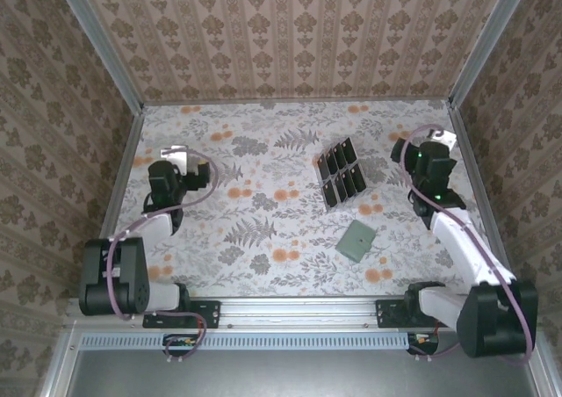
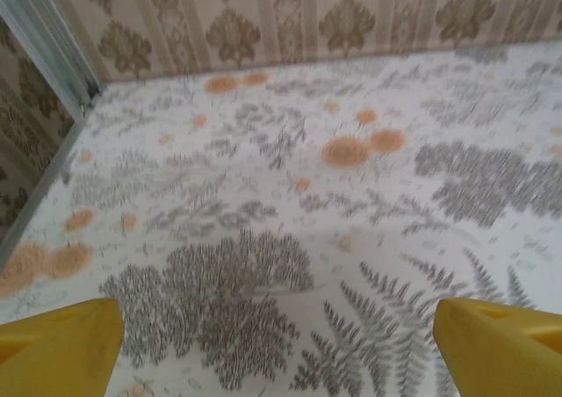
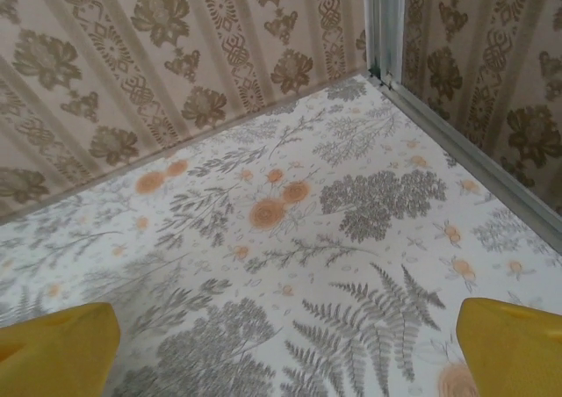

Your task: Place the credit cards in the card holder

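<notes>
Several glossy black credit cards (image 1: 341,173) stand tilted in two close rows in a rack on the flowered table, right of centre. The grey-green card holder (image 1: 356,239) lies flat and shut a little nearer than the cards. My left gripper (image 1: 178,162) hovers at the far left of the table, well apart from both. Its yellow fingers (image 2: 61,349) stand wide open over bare tablecloth (image 2: 281,344). My right gripper (image 1: 430,147) is near the far right corner, just right of the cards. Its yellow fingers (image 3: 514,344) are open too, with nothing between them (image 3: 285,349).
Patterned walls close in the table on three sides, with metal corner posts (image 3: 383,28) at the back. The arm bases (image 1: 132,283) stand on a rail at the near edge. Apart from the cards and the card holder, bare tablecloth (image 1: 263,204) spreads between the two arms.
</notes>
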`<state>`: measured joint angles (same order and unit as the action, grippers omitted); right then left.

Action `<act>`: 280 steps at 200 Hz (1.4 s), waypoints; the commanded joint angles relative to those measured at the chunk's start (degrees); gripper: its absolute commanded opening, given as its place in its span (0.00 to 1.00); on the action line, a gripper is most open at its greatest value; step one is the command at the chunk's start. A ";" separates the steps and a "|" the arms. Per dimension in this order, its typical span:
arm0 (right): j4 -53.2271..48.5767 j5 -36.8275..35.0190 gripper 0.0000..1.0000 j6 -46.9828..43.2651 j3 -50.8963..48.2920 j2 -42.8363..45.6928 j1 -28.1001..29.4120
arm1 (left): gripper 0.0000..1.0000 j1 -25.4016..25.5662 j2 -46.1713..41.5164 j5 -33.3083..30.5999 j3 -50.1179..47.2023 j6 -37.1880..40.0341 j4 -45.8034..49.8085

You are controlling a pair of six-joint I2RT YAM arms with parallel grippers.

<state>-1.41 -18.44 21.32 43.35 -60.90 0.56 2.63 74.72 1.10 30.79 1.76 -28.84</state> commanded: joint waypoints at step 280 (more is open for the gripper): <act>-18.75 20.39 0.45 26.36 -16.59 -3.81 26.92 | 1.00 34.77 -2.92 -15.28 13.64 -28.47 39.85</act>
<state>-21.50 1.50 48.27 27.03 -63.75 26.28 36.82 71.37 -15.11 44.01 -26.39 11.49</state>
